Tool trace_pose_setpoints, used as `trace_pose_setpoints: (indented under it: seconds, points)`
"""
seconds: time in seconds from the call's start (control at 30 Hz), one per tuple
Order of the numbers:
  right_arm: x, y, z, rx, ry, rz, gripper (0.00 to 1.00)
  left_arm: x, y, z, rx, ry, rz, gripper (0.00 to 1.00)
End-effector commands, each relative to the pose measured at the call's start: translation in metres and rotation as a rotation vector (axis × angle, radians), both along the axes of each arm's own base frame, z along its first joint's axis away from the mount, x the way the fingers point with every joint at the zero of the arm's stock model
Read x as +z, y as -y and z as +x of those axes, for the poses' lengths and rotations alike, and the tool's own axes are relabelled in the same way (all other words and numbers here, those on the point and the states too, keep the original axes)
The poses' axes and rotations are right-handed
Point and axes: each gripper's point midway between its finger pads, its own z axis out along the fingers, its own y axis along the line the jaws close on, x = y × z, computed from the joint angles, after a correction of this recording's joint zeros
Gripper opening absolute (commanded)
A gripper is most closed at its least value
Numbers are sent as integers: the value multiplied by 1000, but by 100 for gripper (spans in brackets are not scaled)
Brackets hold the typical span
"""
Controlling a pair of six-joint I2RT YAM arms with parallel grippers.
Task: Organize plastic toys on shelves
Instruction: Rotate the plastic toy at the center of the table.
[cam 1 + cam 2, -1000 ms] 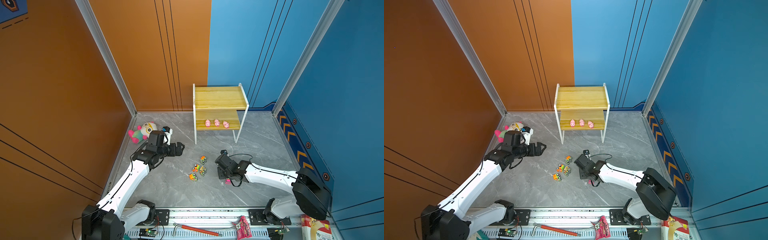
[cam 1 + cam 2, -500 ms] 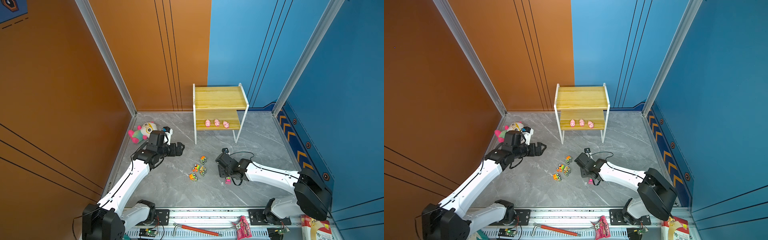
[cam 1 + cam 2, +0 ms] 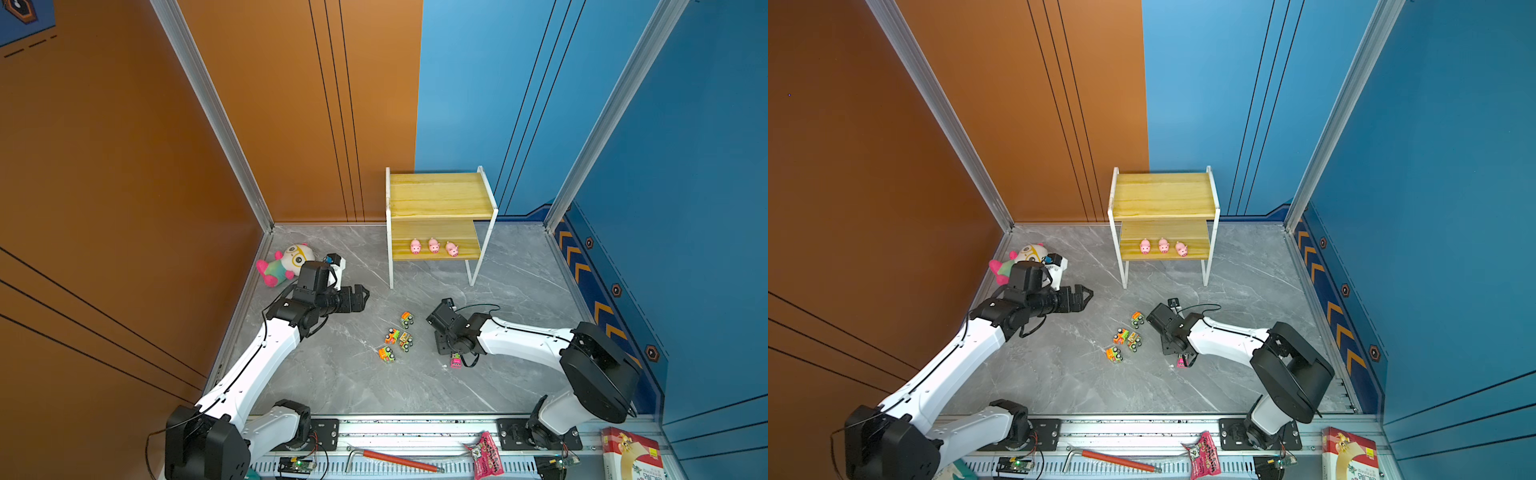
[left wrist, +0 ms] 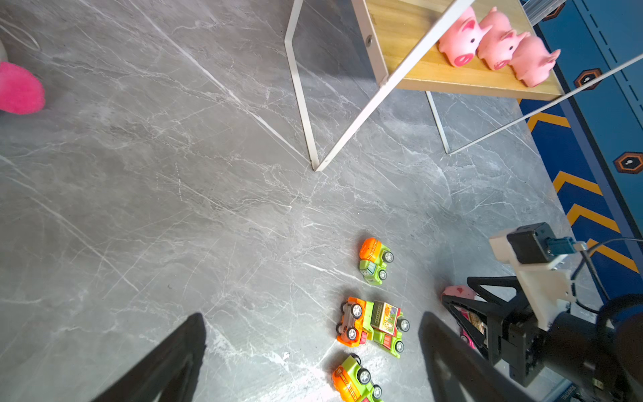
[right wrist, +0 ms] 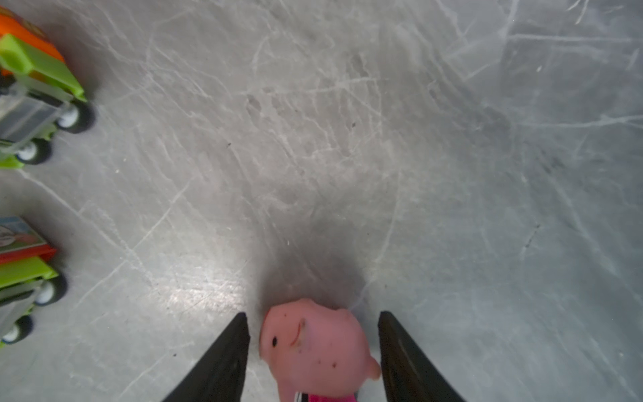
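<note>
Our right gripper points down at the grey marbled floor, its 2 black fingers parted on either side of a pink pig. A sliver of floor shows between the pig and 1 finger, so the gripper straddles the toy without clamping it. The pig lies on the floor, and a pink truck sits right against the gripper's other side; we cannot tell whether truck and pig touch.

Just beside the gripper, toward our left arm, 4 orange-and-green trucks form a loose cluster, 2 of them pressed side by side. Farther out, our left gripper hovers above the floor, spread wide and empty.

Beyond the trucks stands the 2-tier shelf rack. 3 pink pigs line up near the front edge of its lower board. A plush doll lies by the orange wall, behind the left gripper.
</note>
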Motion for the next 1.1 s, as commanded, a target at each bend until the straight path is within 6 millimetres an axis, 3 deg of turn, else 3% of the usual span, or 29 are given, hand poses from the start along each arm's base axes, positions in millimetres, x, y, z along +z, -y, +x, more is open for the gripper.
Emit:
trace_pose_setpoints:
  seconds: [0.0,0.43,0.63,0.77,0.9,1.07]
  points:
    - [0,1,-1,-14,-24,4,53,5,-1,1,-10,2,7,96]
    - [3,7,5,-8,-14,3,39,4,-2,1,-7,-1,7,96]
    - [19,34,23,-46,37,-5,40,2,-1,1,-9,-5,9,96]
    - [26,62,35,-105,59,-18,40,2,-2,2,-7,-6,9,96]
    - [23,81,43,-143,54,-30,41,1,-2,2,-5,-10,12,96]
    - [13,89,50,-154,21,-38,41,0,-3,3,-3,-10,14,96]
